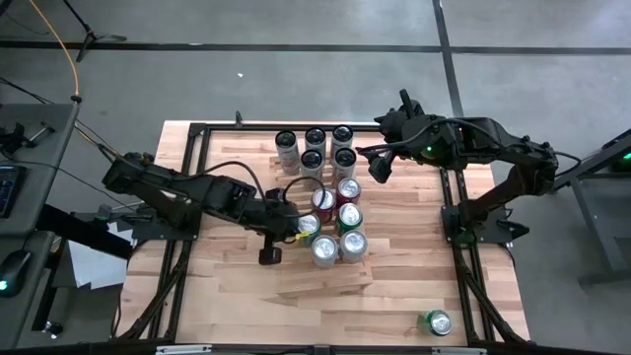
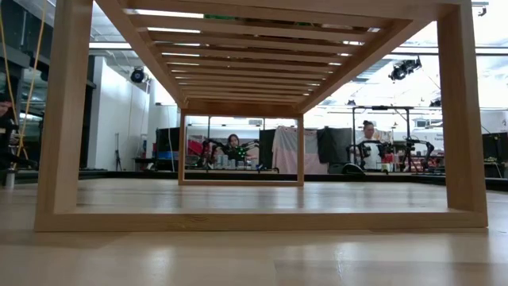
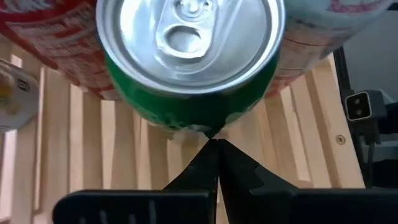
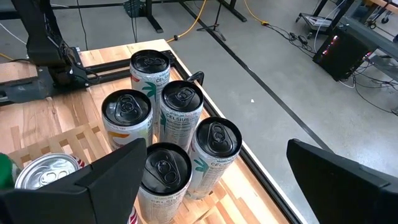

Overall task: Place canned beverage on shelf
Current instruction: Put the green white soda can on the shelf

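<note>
Cans crowd the shelf (image 1: 340,158) in the high view; the left gripper (image 1: 296,230) sits beside a green can (image 1: 309,225). Left wrist view: fingers (image 3: 211,165) clenched together, touching that can. Right wrist view: right gripper (image 4: 211,180) released wide above five tall cans (image 4: 180,115).

High view looks straight down, low view level under the shelf (image 2: 262,36); wrist views sit close over cans (image 4: 180,118)

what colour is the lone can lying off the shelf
Green, clearest in the high view.
</note>
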Tool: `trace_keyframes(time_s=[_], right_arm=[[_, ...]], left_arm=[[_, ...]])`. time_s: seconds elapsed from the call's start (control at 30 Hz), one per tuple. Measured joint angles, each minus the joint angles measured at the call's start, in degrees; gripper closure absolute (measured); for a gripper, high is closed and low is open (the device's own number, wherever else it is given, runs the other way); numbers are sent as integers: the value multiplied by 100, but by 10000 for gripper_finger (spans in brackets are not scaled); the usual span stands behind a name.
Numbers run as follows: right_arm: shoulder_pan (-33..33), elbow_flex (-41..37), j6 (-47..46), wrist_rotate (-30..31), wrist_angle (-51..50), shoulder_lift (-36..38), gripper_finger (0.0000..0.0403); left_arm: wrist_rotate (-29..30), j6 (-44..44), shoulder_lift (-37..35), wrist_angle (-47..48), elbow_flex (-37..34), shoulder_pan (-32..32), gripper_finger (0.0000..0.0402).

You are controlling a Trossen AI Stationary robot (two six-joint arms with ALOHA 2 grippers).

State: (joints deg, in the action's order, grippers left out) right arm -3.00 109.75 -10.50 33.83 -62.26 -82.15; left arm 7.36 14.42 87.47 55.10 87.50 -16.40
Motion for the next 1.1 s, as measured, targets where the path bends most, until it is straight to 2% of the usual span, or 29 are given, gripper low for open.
trace_keyframes(time_s=[0.53, 1.1], right_arm=[[0, 0, 0, 1, 0, 0, 29], [0, 0, 0, 1, 1, 0, 29]], left_arm=[[36, -407, 43, -320, 2, 303, 401], [34, -364, 43, -980, 2, 332, 401]])
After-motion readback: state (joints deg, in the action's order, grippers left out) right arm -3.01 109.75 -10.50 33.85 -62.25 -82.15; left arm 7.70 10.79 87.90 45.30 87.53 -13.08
